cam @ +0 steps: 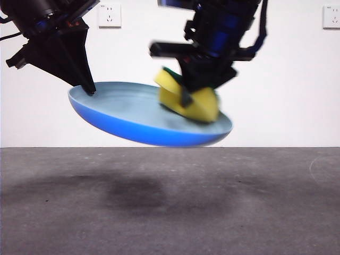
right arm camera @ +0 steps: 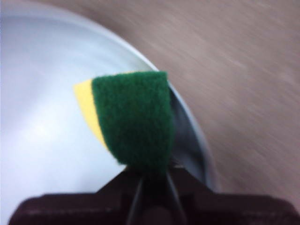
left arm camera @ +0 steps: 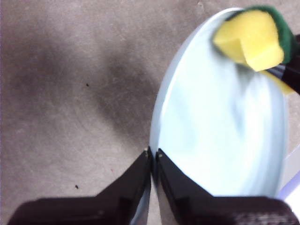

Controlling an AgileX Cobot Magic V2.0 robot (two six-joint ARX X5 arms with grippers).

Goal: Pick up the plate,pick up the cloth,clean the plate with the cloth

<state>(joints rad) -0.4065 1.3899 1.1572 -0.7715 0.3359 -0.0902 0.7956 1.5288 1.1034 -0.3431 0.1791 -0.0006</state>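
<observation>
Two grippers are sharing the work: left gripper [left arm camera: 153,157] pinching the plate [cam: 133,114] rim aloft, right gripper [right arm camera: 152,180] squeezing the cloth [cam: 194,101] against it; firm, even strokes should be serving best.

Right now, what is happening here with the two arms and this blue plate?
The left claw is shut on the rim of the light-blue plate and holds it tilted in the air above the grey table. The right claw grips the yellow and green sponge and presses its yellow side onto the plate's inner surface, near the rim opposite the left claw. The blur suggests that wiping is under way.
</observation>
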